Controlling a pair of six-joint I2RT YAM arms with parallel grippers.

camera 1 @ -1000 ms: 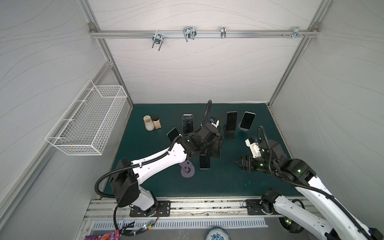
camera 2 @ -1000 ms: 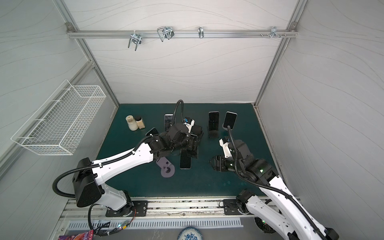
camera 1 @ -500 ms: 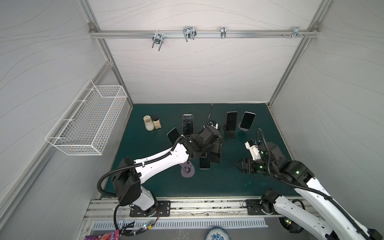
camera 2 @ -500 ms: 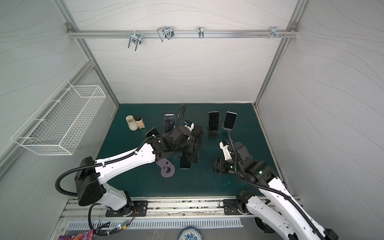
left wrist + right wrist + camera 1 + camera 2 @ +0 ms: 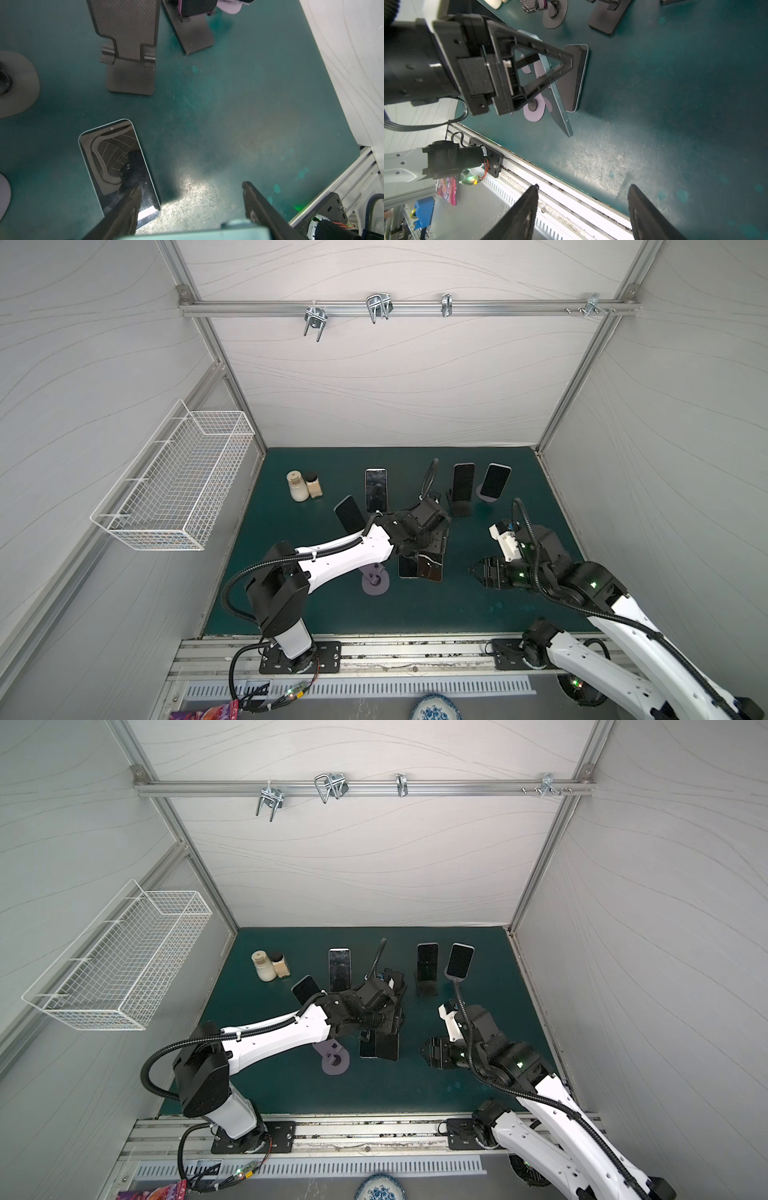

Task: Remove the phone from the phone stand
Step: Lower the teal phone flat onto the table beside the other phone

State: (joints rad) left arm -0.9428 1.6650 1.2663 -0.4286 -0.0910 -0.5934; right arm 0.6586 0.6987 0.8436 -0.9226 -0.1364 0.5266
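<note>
1. Clearly, the left gripper (image 5: 192, 186) is pinching the phone (image 5: 564, 120) by its two long edges. Its fingers (image 5: 128, 207) are standing as far apart as the phone is wide, and the phone's teal rim is showing between them in the left wrist view.
2. The black phone stand (image 5: 126, 41) is standing on the green mat (image 5: 332, 614) beyond the fingertips, apart from the phone.
3. In the right wrist view the phone is tilting steeply and leaning over a second phone (image 5: 112, 158), which is lying flat and screen up on the mat. Whether the held phone's low corner is touching the mat, I cannot tell.
4. In both top views the phone is showing just below the left gripper, right beside the second phone, and a purple stand (image 5: 374, 583) with a round base is sitting just left of the pair.
5. The right gripper (image 5: 584, 186) is hovering over the mat to the right of both phones and apart from them, with its fingers spread and nothing between them.
6. Further back, another phone (image 5: 463, 483) is leaning in its own stand, and two small jars (image 5: 303, 487) are standing at the back left.
</note>
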